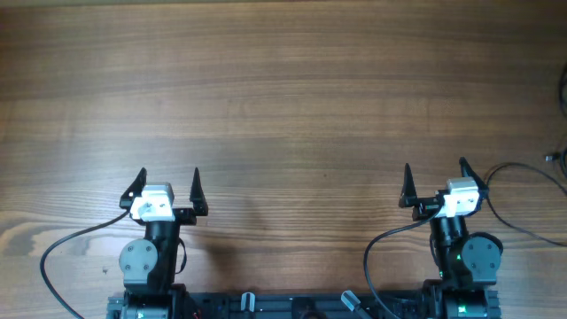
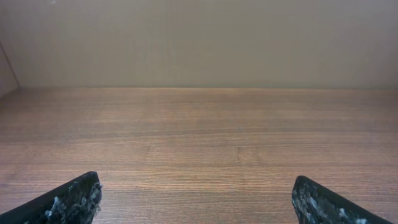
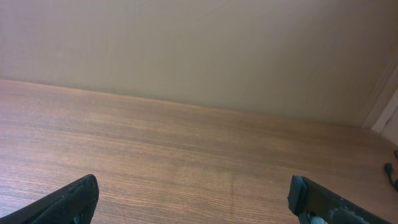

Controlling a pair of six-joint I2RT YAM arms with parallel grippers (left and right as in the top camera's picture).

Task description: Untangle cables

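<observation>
Loose cables show at the far right of the overhead view: a very thin black cord (image 1: 532,169) runs in a long loop off the right edge, with a small dark plug (image 1: 549,157) just above it. A dark bit of cord (image 3: 389,168) shows at the right edge of the right wrist view. My left gripper (image 1: 168,173) is open and empty over bare wood at the near left, far from the loose cables; its view (image 2: 196,180) shows only wood between the fingers. My right gripper (image 1: 434,165) is open and empty, left of the cord loop (image 3: 194,180).
The wooden table (image 1: 283,89) fills the view. Thicker black arm cables (image 1: 62,244) (image 1: 381,244) curve beside each arm base at the near edge. A plain beige wall (image 2: 199,37) stands behind the table's far edge. Another dark bit (image 1: 563,84) touches the right edge.
</observation>
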